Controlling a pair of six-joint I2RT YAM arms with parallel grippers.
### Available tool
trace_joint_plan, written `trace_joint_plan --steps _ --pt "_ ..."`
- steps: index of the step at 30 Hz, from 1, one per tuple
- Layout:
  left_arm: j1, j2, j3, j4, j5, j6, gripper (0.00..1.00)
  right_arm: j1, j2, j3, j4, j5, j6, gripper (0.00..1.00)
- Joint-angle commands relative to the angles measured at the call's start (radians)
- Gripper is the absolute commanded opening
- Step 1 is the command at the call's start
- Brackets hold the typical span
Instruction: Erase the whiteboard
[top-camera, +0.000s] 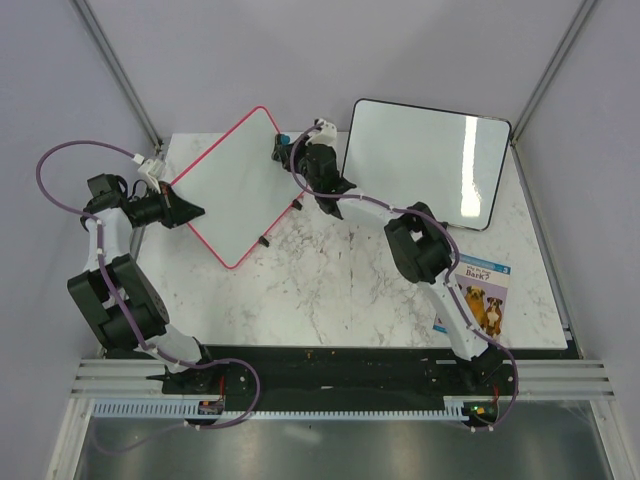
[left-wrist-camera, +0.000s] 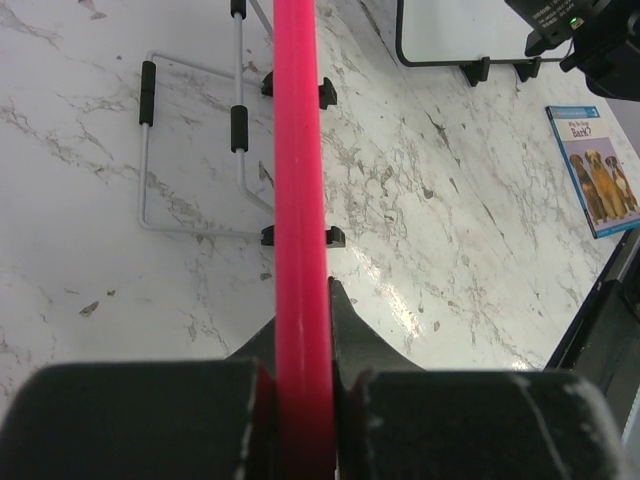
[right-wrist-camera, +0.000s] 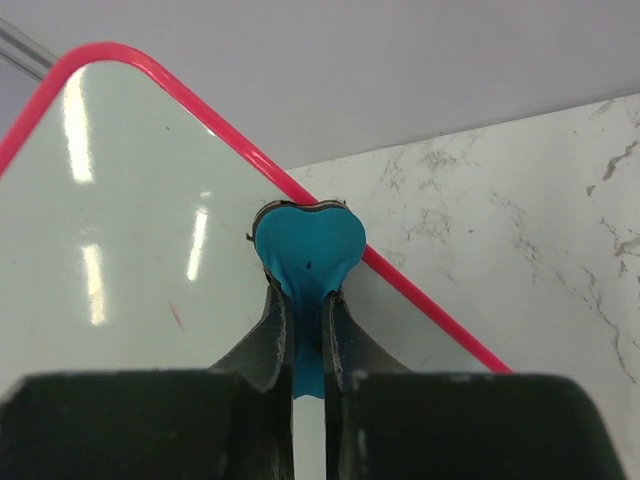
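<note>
Left gripper (left-wrist-camera: 300, 372): jaws closed tight on the pink frame of the whiteboard (left-wrist-camera: 298, 180), which is seen edge-on from the left wrist and runs straight up between the fingers (left-wrist-camera: 350, 335). Two pairs of small black clips (left-wrist-camera: 328, 237) are noted on that edge. A wire stand (left-wrist-camera: 190, 150) with black sleeves is seen on the marble table (left-wrist-camera: 450, 230) to the left of the frame.

Right gripper (right-wrist-camera: 308, 345): jaws pinched on a blue heart-shaped eraser (right-wrist-camera: 308, 245). The eraser is held at the board's pink border (whether it presses on the white surface cannot be told). A small red mark (right-wrist-camera: 176, 316) is seen on the board face, left of the fingers.

From above, the whiteboard (top-camera: 235, 185) is seen turned like a diamond at the table's far left. It is gripped at its left corner by the left gripper (top-camera: 188, 212) and met near its top corner by the right gripper (top-camera: 290, 152).

Further out: a larger black-framed board (top-camera: 425, 160) is placed at the back, to the right of the pink one. A book (top-camera: 478, 300) with dogs on its cover lies near the right edge.
</note>
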Motion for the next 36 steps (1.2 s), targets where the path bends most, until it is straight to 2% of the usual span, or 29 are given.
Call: trace_joint_plan --steps 1,5,9,22,26,31,36 --pt "-0.068 -0.016 -0.054 -0.195 -0.006 0.205 0.02 0.049 0.025 -0.133 -0.157 -0.07 -0.02 0.0" --pt "-0.066 -0.016 -0.057 -0.195 -0.003 0.209 0.02 0.102 0.013 -0.133 -0.152 -0.057 -0.111 0.0" --pt "-0.068 -0.021 -0.06 -0.194 -0.009 0.212 0.02 0.165 0.011 -0.042 -0.177 -0.07 -0.199 0.0" --pt "-0.068 -0.021 -0.072 -0.194 -0.02 0.228 0.02 0.292 -0.058 0.046 -0.201 -0.133 -0.327 0.0" --pt "-0.068 -0.018 -0.068 -0.195 -0.017 0.223 0.02 0.305 -0.084 0.005 -0.195 -0.125 -0.336 0.0" --pt "-0.068 -0.016 -0.053 -0.194 -0.017 0.191 0.02 0.294 -0.241 -0.165 -0.105 -0.027 -0.352 0.0" --pt "-0.068 -0.021 -0.033 -0.164 0.022 0.115 0.02 0.282 -0.405 -0.296 -0.131 0.114 -0.413 0.0"
